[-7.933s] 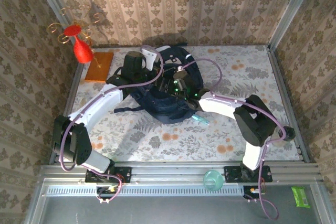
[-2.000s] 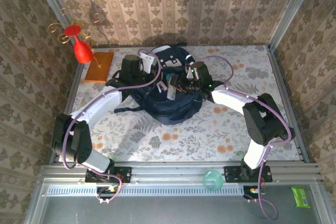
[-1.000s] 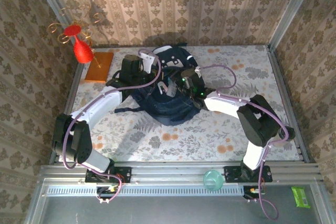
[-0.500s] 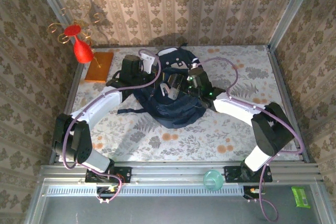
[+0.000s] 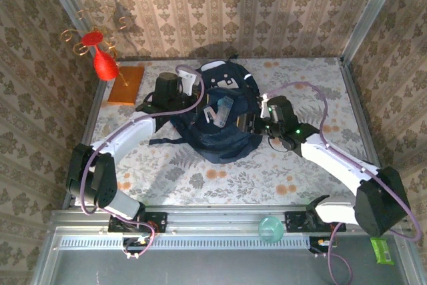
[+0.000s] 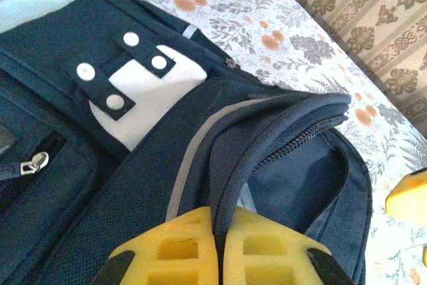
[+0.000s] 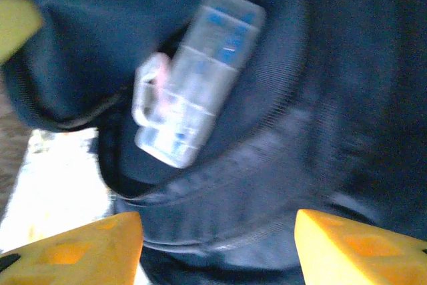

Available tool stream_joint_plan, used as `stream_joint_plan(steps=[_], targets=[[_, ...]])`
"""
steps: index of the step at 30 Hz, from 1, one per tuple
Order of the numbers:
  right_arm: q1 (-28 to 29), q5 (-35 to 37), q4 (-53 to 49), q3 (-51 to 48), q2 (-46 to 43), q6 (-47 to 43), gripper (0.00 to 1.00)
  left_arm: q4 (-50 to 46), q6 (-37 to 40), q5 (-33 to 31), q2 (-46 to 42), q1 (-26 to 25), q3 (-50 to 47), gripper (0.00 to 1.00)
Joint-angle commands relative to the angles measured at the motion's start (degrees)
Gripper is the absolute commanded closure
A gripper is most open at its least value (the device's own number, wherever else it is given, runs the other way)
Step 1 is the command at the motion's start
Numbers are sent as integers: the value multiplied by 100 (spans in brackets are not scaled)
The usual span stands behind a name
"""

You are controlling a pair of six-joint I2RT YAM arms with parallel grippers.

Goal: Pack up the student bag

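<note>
The student bag (image 5: 223, 139), dark navy with a grey-white patch (image 6: 155, 93), lies mid-table with its top opening gaping. My left gripper (image 5: 199, 98) is shut on the bag's zippered rim (image 6: 267, 145), the yellow pads (image 6: 175, 248) pinching the fabric and holding the opening up. A clear plastic case (image 5: 223, 109) with blue marks stands tilted in the opening (image 7: 197, 78). My right gripper (image 5: 252, 123) is just right of the opening, open with nothing between its fingers (image 7: 360, 248), facing the bag's side. One of its yellow fingers shows in the left wrist view (image 6: 407, 198).
A red vase-shaped ornament (image 5: 103, 62) with gold wire curls stands by an orange board (image 5: 127, 83) at the back left. A teal cup (image 5: 270, 228) sits on the front rail, a green packet (image 5: 382, 250) at the front right. Floral tablecloth (image 5: 300, 178) lies bare to the right.
My right gripper has drawn back to the right out of the bag's opening, leaving the clear case standing inside. The left gripper has kept its hold on the rim.
</note>
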Motion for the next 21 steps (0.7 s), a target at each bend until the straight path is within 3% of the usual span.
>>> stream_joint_plan(steps=[1, 7, 15, 18, 21], targets=[[-90, 392, -119, -208, 241, 28, 40, 390, -213, -172, 47, -11, -102, 100], [-396, 71, 349, 426, 1331, -63, 60, 525, -286, -544, -236, -396, -683, 100], [-896, -412, -42, 1475, 2247, -448, 64, 484, -285, -1011, -127, -1260, -829, 100], [-1089, -347, -262, 1644, 2258, -559, 64, 366, -227, -950, 224, -1470, -497, 94], [-1314, -152, -595, 1713, 2096, -661, 61, 123, -93, -661, 517, -1610, -120, 73]])
